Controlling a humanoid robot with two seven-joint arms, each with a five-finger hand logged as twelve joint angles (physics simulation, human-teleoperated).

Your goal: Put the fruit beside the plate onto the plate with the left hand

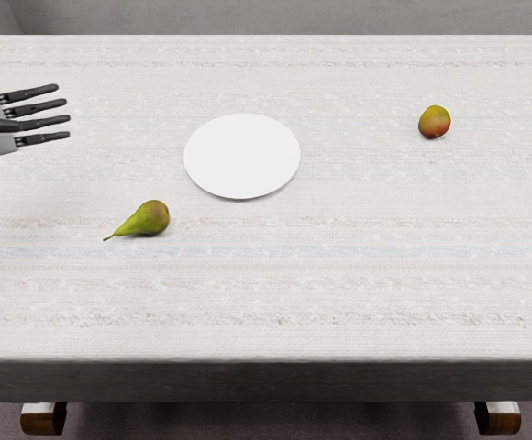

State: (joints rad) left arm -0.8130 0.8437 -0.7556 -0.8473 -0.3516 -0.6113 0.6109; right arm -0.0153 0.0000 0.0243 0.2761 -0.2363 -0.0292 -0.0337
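Observation:
A white round plate lies flat near the middle of the table. A green pear lies on its side just below and left of the plate, stem pointing left. My left hand comes in at the left edge, above and left of the pear, well apart from it. Its dark fingers are stretched straight out to the right and hold nothing. The right arm does not show.
A reddish-green round fruit sits far right of the plate. The table is covered with a pale cloth; its front edge runs along the bottom of the view.

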